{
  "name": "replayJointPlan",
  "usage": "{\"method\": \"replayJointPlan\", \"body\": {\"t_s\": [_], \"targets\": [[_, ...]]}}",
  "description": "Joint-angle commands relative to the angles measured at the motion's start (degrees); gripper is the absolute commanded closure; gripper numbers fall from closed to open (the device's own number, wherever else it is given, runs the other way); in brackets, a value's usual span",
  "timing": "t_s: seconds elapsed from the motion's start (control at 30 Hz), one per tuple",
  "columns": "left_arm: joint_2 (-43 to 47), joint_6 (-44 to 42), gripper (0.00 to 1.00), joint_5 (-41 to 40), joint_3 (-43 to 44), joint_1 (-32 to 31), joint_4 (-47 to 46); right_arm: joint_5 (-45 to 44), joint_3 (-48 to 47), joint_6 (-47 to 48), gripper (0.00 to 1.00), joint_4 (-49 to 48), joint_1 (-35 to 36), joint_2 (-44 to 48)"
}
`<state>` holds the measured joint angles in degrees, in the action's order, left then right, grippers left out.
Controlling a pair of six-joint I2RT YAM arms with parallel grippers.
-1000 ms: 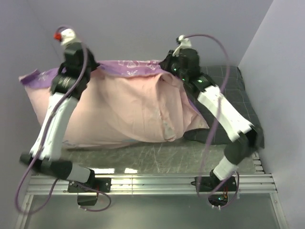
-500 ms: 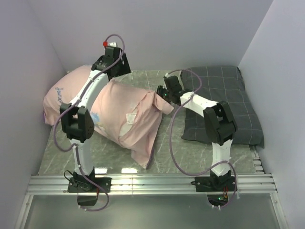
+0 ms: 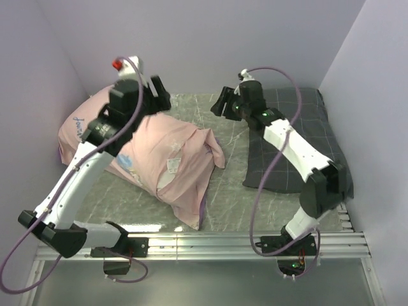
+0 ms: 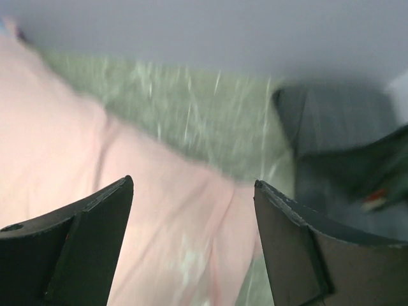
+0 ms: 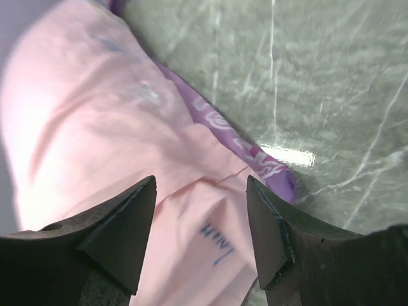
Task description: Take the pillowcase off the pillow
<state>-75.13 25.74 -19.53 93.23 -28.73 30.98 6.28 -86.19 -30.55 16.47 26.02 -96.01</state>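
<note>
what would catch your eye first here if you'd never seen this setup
The big pale pink pillowcase, puffed and rumpled, sprawls across the left half of the marbled table. Both arms reach toward its far side, with the left gripper and the right gripper open and holding nothing. A flat dark grey checked pillow lies to the right, partly under the right arm.

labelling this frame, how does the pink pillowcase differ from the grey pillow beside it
The pillowcase is pale pink, rumpled and bulging; the grey pillow is dark with thin grid lines, smooth and flatter. The pillowcase lies left of centre; the grey pillow lies right, partly under the right arm. Both rest on the table.
</note>
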Motion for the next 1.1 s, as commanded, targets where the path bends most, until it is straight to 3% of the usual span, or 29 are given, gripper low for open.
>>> {"method": "replayJointPlan", "body": {"t_s": [0.0,0.13,0.3,0.57,0.63,0.67,0.7,0.77,0.8,0.87,1.0,1.07], "targets": [[2.86,2.03,0.18,-2.79,-9.36,-4.47,4.7,-2.51,4.6,1.19,0.34,1.64,2.27,8.8],[8.5,4.23,0.16,-0.42,-19.55,-7.91,5.05,-5.75,12.53,2.24,0.33,-0.64,11.84,16.01],[10.89,6.43,0.12,-1.83,-26.33,-8.8,5.32,-6.2,18.51,1.1,0.31,-3.89,21.77,15.94],[4.74,8.01,0.17,-2.71,-28.19,-8.8,3.56,-10.85,20.0,0.84,0.32,-5.13,25.83,10.23],[3.07,7.4,0.23,-2.27,-28.1,-8.8,2.42,-12.86,20.97,0.93,0.37,-5.31,25.66,10.58],[2.54,7.14,0.27,-2.35,-28.02,-8.8,2.16,-13.31,21.59,0.93,0.45,-5.13,25.48,10.66],[1.4,6.61,0.43,-2.62,-27.58,-8.8,1.98,-13.84,21.77,0.93,0.51,-5.04,25.31,11.19],[0.34,6.0,0.64,-4.54,-26.7,-8.36,2.33,-15.42,22.9,0.75,0.69,-4.69,24.43,11.72],[-0.71,5.47,0.87,-4.9,-25.48,-7.92,2.68,-16.12,23.35,0.66,0.74,-4.52,23.99,12.33],[-1.15,4.68,0.99,-4.64,-24.42,-5.48,3.03,-16.75,25.88,0.05,0.87,-4.69,21.45,13.12],[-0.37,2.04,1.0,-1.83,-21.34,1.03,2.59,-12.89,33.27,-1.79,0.99,-8.72,13.2,15.67],[0.16,1.34,1.0,-0.87,-20.02,5.51,2.68,-11.74,38.1,-2.5,1.0,-10.48,7.07,15.94]]}}
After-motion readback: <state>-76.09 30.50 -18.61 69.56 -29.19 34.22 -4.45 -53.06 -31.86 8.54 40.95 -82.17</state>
